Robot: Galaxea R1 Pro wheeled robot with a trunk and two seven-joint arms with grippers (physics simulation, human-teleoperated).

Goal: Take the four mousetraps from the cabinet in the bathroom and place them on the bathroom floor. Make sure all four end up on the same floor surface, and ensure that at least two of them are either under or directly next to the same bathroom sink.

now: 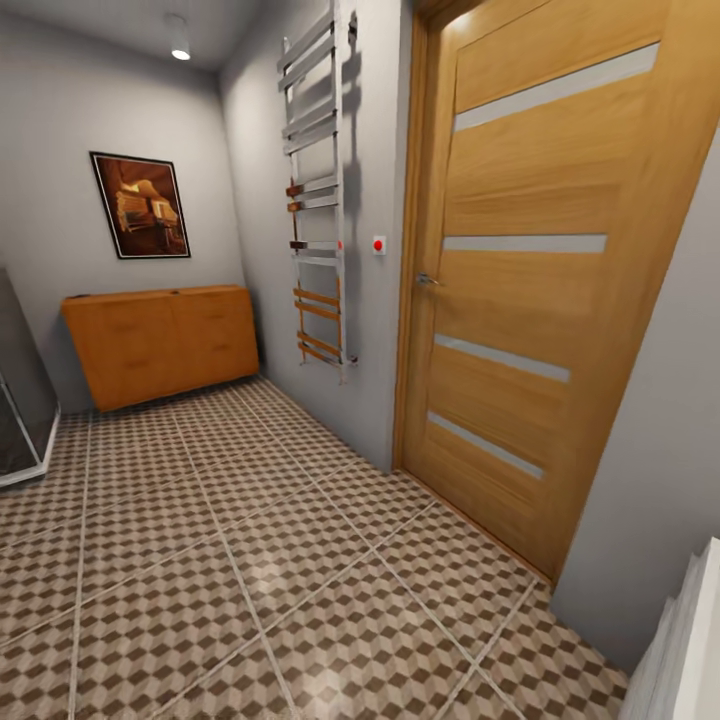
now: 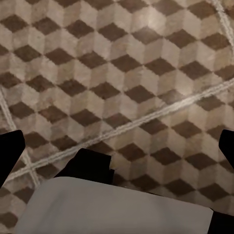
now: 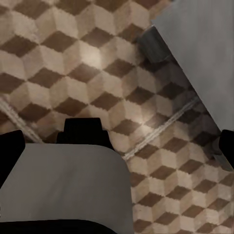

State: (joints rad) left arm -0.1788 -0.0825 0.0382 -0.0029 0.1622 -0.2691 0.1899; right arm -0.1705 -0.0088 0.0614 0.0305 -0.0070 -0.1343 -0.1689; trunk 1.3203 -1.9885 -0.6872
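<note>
The cabinet (image 1: 160,340), a low orange-brown wooden chest, stands against the far wall at the left of the head view, with its fronts shut. The mousetraps show as small dark things on top of the cabinet, and the sink is out of view. The bathroom floor (image 1: 250,560), tiled in a brown and beige cube pattern, stretches from me to the cabinet. In the left wrist view my left gripper (image 2: 117,151) is open over bare floor (image 2: 136,73), its dark fingertips (image 2: 9,156) far apart. My right gripper (image 3: 117,146) is also open over the floor (image 3: 73,63), with nothing between its fingers.
A tall wooden door (image 1: 540,280) with frosted strips is shut at the right. A chrome towel radiator (image 1: 318,190) hangs on the wall beside it. A dark glass panel (image 1: 20,390) stands at the far left. A white ribbed object (image 1: 690,640) juts in at the lower right corner.
</note>
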